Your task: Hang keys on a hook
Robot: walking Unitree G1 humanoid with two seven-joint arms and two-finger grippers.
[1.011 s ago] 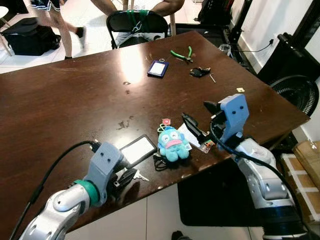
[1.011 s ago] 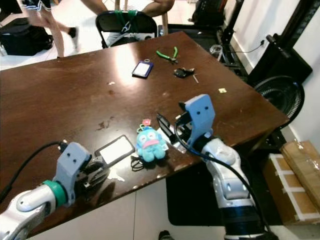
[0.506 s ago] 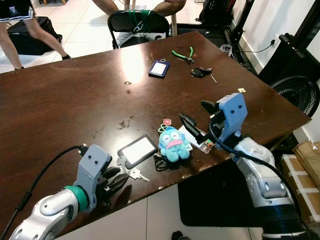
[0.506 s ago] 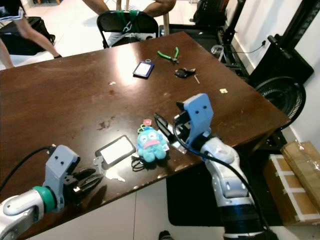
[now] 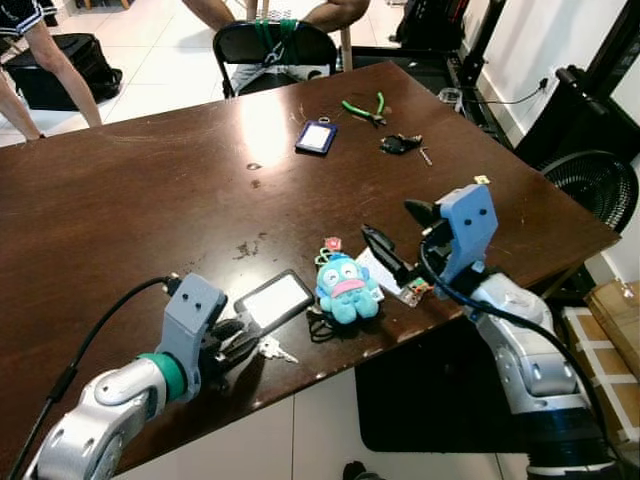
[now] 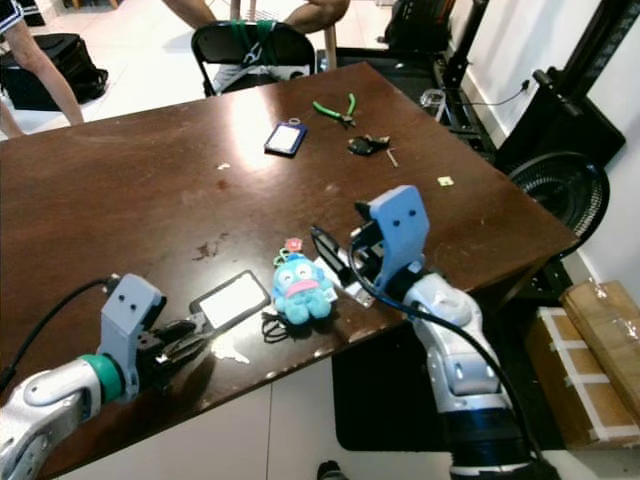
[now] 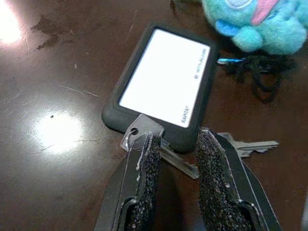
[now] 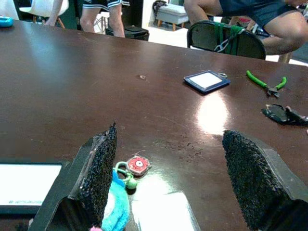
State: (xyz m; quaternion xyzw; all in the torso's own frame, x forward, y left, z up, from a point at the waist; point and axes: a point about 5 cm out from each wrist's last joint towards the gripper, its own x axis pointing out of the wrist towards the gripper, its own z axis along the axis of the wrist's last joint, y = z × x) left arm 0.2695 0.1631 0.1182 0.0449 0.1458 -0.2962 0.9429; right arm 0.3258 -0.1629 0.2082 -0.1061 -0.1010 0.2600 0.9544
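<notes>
Silver keys [image 5: 272, 349] lie on the brown table [image 5: 150, 200] near its front edge, ringed to a black card holder [image 5: 274, 299] with a white face. A blue plush keychain [image 5: 346, 289] sits just to the right of them. My left gripper [image 5: 243, 338] rests low at the keys, open, and in the left wrist view one key's shaft [image 7: 177, 161] lies between its fingertips [image 7: 150, 144], touching neither that I can see. My right gripper [image 5: 395, 228] hovers wide open above the table edge, right of the plush, with nothing between its fingers.
Further back on the table lie a blue card holder [image 5: 315, 137], green pliers [image 5: 362, 107] and a black key fob [image 5: 400, 144]. A black chair [image 5: 275, 42] and a person's legs stand beyond the far edge. A fan [image 5: 590, 185] and a cardboard box [image 5: 615, 310] stand at the right.
My left gripper pulled back from the keys, then came forward again to straddle a key. The right arm has hardly moved. A person behind the table walked to the left.
</notes>
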